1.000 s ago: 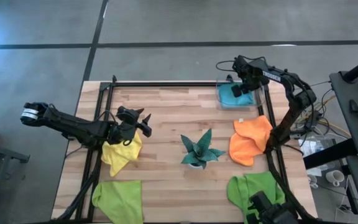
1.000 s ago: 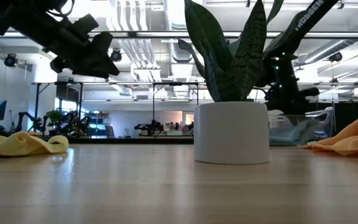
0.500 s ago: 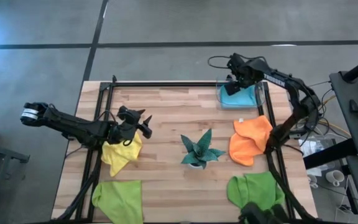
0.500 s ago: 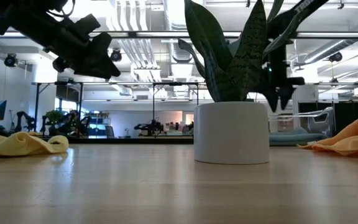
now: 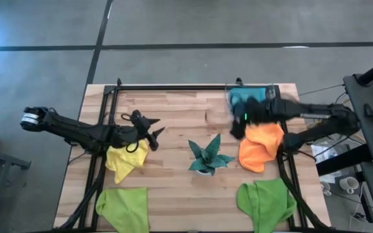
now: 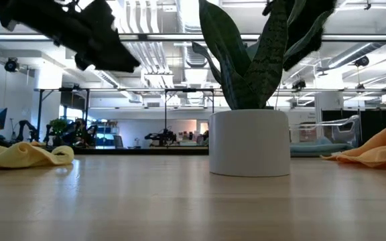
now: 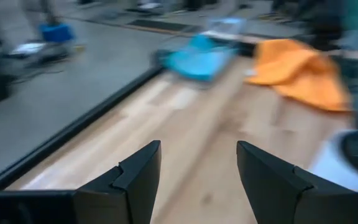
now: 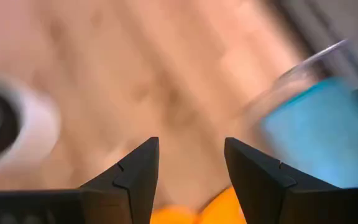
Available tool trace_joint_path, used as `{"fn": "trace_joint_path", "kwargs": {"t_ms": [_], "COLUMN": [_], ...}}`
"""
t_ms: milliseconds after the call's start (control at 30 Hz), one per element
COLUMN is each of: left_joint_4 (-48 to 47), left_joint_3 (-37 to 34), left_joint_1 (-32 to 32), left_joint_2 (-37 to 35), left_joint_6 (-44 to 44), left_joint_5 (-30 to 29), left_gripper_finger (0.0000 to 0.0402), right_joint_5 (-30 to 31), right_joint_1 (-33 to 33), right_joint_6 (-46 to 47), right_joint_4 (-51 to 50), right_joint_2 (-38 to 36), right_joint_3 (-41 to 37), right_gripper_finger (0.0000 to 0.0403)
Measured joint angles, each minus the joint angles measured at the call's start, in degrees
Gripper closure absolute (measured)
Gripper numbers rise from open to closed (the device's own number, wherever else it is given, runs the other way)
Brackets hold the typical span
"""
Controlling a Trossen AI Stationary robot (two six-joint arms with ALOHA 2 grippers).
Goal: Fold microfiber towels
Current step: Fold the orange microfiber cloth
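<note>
The right claw [image 5: 237, 124] stands open with nothing between its fingers [image 8: 135, 180]; its wrist view shows bare wood in the gap. It hangs above the table [image 5: 173, 110], just beside the near edge of the blue towel [image 5: 246, 98] and over the far-left corner of the orange towel [image 5: 261, 146]. The right arm reaches in from the table's right side, lying nearly level and pointing toward the middle.

The left claw [image 5: 153, 131] is also open and empty, its fingers [image 7: 129, 180] well apart with plain tabletop between them. It hovers above the table, just past the far edge of the yellow towel [image 5: 125, 159], not touching it. The left arm stretches long and low from the left edge, pointing toward the plant [image 5: 206, 155].

The blue towel lies folded flat in a clear tray [image 5: 272, 90] at the far right corner. The orange towel sits crumpled at the right edge, near the plant. The yellow towel is bunched on the left side. Two green towels lie at the near edge: one [image 5: 123, 207] at the left, spread fairly flat, and one [image 5: 265, 199] at the right, rumpled. The plant in its white pot [image 6: 250, 143] stands between the yellow and orange towels.
</note>
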Motion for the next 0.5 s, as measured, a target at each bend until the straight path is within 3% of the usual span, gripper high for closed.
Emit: {"fn": "trace_joint_path", "kwargs": {"t_ms": [200, 333, 500], "left_joint_4": [-0.2, -0.2, 0.0], "left_joint_3": [0.3, 0.3, 0.3], "left_joint_1": [0.0, 0.0, 0.0], "left_joint_2": [-0.8, -0.7, -0.7], "left_joint_6": [1.1, 2.1, 2.1], "left_joint_5": [8.4, 9.3, 9.3], "left_gripper_finger": [0.0206, 0.0206, 0.0206], "right_joint_5": [-2.1, -6.6, -9.4], "right_joint_1": [15.9, 23.7, 31.6], "right_joint_6": [10.7, 15.7, 22.4], "right_joint_4": [-0.3, 1.1, 3.4], "right_joint_2": [3.2, 5.4, 7.9], "right_joint_3": [-9.8, -13.8, -16.1], "right_gripper_finger": [0.0222, 0.021, 0.0164]}}
